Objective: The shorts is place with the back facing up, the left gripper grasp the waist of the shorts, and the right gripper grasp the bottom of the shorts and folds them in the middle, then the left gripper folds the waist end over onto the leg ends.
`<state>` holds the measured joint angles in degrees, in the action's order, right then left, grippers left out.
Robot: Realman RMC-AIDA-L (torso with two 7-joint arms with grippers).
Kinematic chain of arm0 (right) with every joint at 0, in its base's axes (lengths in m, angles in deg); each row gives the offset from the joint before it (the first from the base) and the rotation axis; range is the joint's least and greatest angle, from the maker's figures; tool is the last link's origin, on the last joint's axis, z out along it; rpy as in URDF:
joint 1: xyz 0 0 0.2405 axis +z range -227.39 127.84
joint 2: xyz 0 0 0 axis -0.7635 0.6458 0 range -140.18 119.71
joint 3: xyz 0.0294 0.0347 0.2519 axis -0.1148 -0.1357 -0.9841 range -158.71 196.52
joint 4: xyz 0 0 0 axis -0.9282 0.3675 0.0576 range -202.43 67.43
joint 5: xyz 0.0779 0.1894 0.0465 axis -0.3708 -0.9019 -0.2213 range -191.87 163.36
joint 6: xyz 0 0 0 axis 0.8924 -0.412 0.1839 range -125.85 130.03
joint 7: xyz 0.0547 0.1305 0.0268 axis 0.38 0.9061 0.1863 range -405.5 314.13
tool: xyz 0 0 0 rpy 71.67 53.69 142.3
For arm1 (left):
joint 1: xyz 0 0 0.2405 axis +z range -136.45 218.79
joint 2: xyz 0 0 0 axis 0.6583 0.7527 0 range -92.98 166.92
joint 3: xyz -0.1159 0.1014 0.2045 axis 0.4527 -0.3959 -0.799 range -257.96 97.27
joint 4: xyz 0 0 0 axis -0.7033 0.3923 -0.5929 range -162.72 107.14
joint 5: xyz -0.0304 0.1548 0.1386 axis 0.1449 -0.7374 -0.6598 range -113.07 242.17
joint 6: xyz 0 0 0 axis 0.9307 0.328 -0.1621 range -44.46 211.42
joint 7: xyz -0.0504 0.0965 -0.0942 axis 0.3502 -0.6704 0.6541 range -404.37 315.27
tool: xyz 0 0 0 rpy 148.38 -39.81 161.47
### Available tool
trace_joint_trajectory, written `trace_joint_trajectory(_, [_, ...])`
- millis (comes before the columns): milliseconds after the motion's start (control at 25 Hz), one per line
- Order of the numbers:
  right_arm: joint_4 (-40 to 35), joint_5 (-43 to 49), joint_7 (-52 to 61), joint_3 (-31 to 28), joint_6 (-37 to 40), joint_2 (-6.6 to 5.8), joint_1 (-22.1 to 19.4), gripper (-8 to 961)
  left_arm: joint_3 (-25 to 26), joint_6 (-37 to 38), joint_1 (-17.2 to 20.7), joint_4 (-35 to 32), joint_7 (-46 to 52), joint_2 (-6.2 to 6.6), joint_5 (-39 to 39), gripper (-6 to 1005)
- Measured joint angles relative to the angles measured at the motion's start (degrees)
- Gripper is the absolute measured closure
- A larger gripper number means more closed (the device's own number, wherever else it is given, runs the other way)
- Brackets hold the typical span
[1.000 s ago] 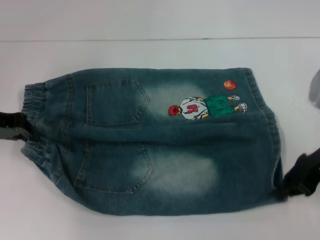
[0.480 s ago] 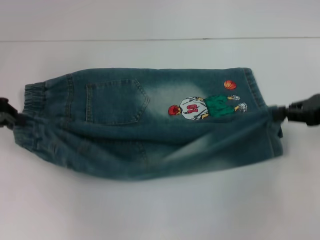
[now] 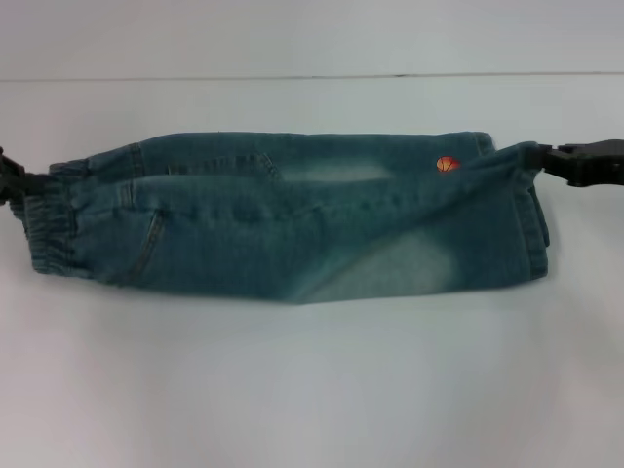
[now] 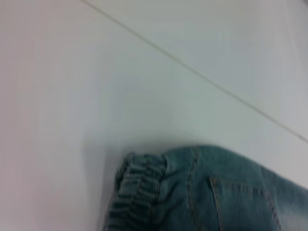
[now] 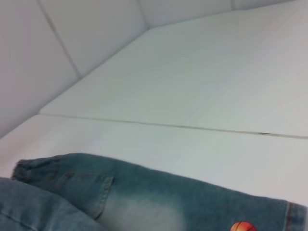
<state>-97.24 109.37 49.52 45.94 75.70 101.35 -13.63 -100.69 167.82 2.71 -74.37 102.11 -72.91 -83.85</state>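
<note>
The faded blue denim shorts (image 3: 292, 229) lie across the white table, doubled lengthwise, with the near half laid over the far half. The gathered waist of the shorts (image 3: 49, 219) is at the left, and the straight hems at the bottom of the shorts (image 3: 534, 234) are at the right. Only the orange ball (image 3: 448, 164) of the embroidery shows. My left gripper (image 3: 21, 183) is shut on the waist corner at the left edge. My right gripper (image 3: 546, 159) is shut on the upper hem corner. The waistband (image 4: 139, 187) appears in the left wrist view, and the denim (image 5: 144, 197) and ball (image 5: 243, 226) in the right wrist view.
The white table (image 3: 312, 390) stretches wide in front of the shorts. A thin seam line (image 3: 292, 76) runs along the back of the table. Pale wall panels (image 5: 72, 38) stand beyond it in the right wrist view.
Both grippers lifted the near edge of the shorts and carried it away from me over the far half. The lower pocket and the cartoon figure are now covered.
</note>
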Motion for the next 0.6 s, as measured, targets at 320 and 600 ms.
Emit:
trace_joint_trajectory(320, [0.9, -3.6, -4.5, 0.1, -12.0, 3.87, 1.3, 915, -0.1, -6.2, 0.8, 3.2, -3.4, -0.95, 6.0, 965])
trace_joint_trajectory(600, [1.1, -6.5, -8.2, 0.3, -19.5, 6.47, 2.5, 916, -0.4, -11.7, 1.6, 3.9, -6.9, -2.33, 10.8, 965])
